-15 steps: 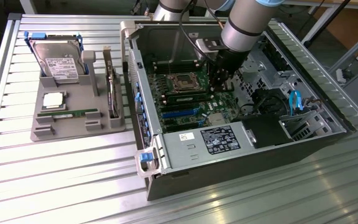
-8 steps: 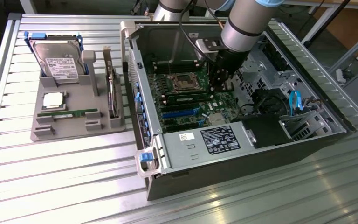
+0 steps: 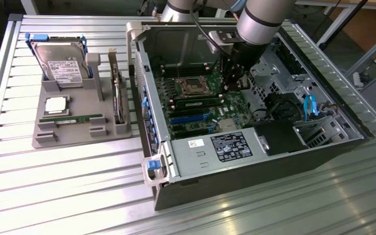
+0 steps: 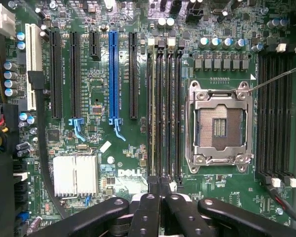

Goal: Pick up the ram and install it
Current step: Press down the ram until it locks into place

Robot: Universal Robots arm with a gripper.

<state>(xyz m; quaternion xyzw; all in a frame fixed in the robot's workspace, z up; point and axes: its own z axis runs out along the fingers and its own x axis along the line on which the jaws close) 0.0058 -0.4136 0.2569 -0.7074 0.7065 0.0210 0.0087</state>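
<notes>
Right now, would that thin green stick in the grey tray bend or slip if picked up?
The ram probably stays stiff: it's a flat circuit board. Likely light, being so slim. Its thin edges may give little grip.

The motherboard [image 4: 138, 148] was green with tiny silver dots. One long slot [image 4: 113, 74] on it was bright blue. The ram [image 3: 72, 119] was green. The tray [image 3: 77, 132] was grey. The computer case [image 3: 240, 181] was black.

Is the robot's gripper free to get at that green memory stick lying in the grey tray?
Probably yes. The ram lies uncovered on top of the grey tray outside the computer case. The gripper, shut, is down over the motherboard and would have to rise out first.
</notes>
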